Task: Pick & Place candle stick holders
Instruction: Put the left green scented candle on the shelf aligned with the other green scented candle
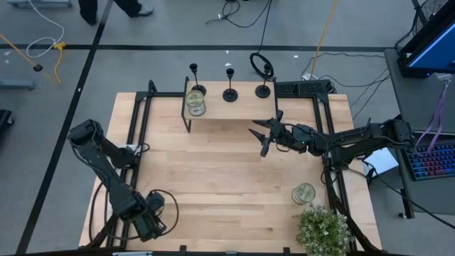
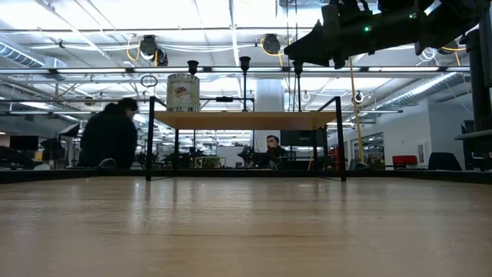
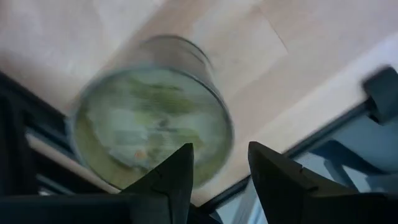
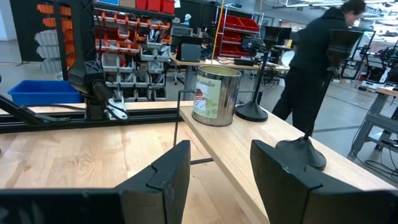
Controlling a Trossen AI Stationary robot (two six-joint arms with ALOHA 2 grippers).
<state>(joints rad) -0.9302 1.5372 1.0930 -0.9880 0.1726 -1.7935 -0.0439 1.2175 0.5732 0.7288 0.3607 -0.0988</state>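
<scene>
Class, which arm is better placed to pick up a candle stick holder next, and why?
Right: the right gripper hangs open just before the shelf carrying the candle stick holders; the left gripper is moving at the table's near edge.

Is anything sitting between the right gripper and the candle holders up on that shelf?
Nothing visible. The right gripper, open, hangs in front of the shelf; the nearest candle holder stands straight behind it. The glass jar sits at the shelf's far left end, off that line. The left gripper is moving at the table's near edge.
</scene>
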